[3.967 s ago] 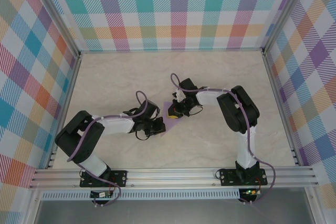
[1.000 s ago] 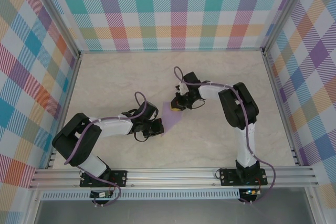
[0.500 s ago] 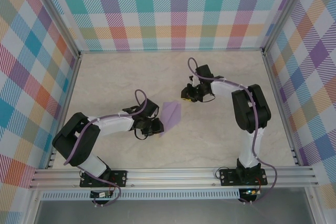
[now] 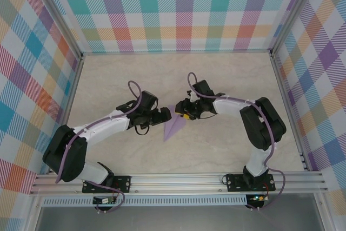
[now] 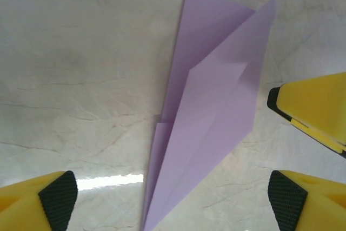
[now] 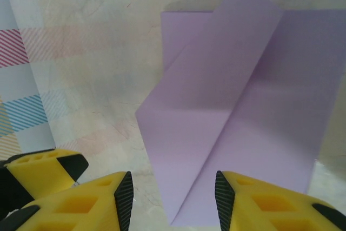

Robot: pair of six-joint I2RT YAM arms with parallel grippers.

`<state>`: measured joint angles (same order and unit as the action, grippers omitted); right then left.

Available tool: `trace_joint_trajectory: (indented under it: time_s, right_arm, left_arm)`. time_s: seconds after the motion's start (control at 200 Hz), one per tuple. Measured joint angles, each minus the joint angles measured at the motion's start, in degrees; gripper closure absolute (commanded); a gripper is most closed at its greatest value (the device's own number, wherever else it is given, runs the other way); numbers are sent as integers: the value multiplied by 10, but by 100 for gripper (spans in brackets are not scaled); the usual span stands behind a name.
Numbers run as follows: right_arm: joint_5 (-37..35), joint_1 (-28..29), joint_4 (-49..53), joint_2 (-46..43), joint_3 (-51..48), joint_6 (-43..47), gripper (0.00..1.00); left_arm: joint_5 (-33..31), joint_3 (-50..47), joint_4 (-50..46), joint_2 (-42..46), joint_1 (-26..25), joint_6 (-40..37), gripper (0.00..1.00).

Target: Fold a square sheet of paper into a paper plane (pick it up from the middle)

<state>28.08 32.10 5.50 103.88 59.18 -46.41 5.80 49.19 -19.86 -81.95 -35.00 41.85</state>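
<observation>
Lying freed between newly parted fingers: paper plane

Left arm: is stretching from its base toward the centre, elbow out to the left, wrist low. Left gripper: jaws are standing wide apart, gripping nothing. Right arm: is bending sharply at the elbow, forearm pointing leftward. Right gripper: jaws are standing partly apart, gripping nothing, tips facing the left gripper, just beside it.
</observation>
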Motion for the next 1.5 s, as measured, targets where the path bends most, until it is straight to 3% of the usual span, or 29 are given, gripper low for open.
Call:
trace_joint_trajectory:
  time_s: [0.435, 0.91, 1.21, 1.5]
  right_arm:
    - [-36, 18, -7, 49, 10, -38, 57]
    - [2, 40, -36, 71, 42, -29, 66]
    - [11, 44, -74, 71, 14, -28, 89]
    - [37, 30, -89, 14, 12, -23, 91]
  left_arm:
    - [10, -3, -12, -2, 21, 8, 0]
    - [12, -3, -25, -12, 24, 8, 0]
    - [19, -3, -29, -11, 39, 8, 0]
    - [112, -29, -18, 59, 80, 11, 0]
